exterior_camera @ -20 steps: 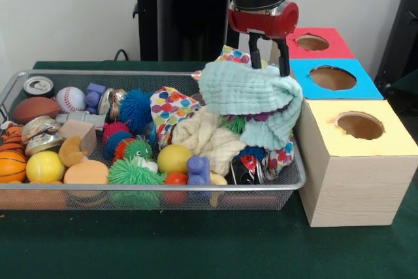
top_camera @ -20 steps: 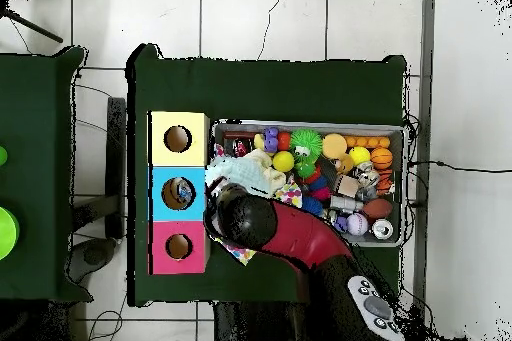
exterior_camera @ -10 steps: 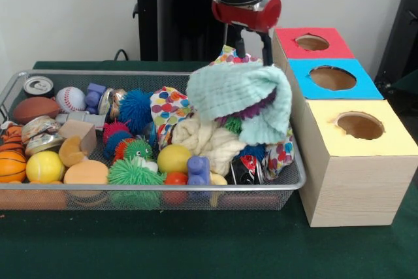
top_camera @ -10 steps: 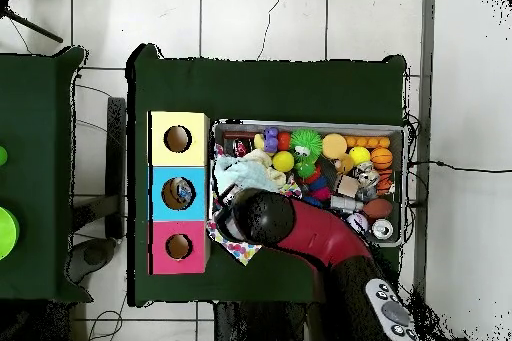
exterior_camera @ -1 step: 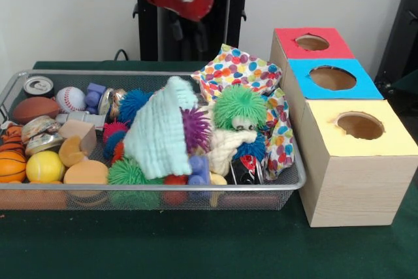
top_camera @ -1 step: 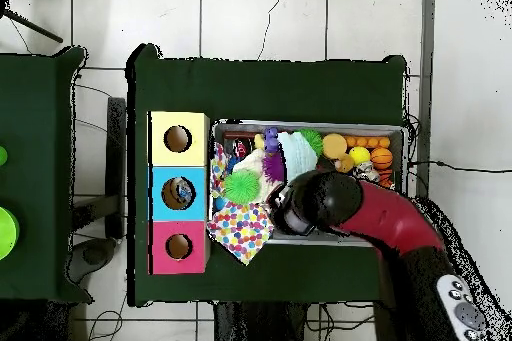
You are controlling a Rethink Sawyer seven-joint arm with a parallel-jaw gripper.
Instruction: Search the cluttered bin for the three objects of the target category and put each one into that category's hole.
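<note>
The gripper [exterior_camera @ -1 step: 185,31] sat at upper centre of the front view, empty, fingers apart so far as I could judge. The mint cloth [exterior_camera @ -1 step: 159,136] lay mid-bin (draped over spiky balls); grasp its top fold squarely.

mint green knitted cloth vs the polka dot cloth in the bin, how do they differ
The mint green knitted cloth is one plain colour with a ribbed weave; the white polka dot cloth carries many coloured dots on smooth fabric. The mint cloth lies draped in a cone over toys mid-bin; the polka dot cloth sits at the bin's end by the boxes, spilling over the wire rim. Both are soft fabrics, and the gripper holds neither.
</note>
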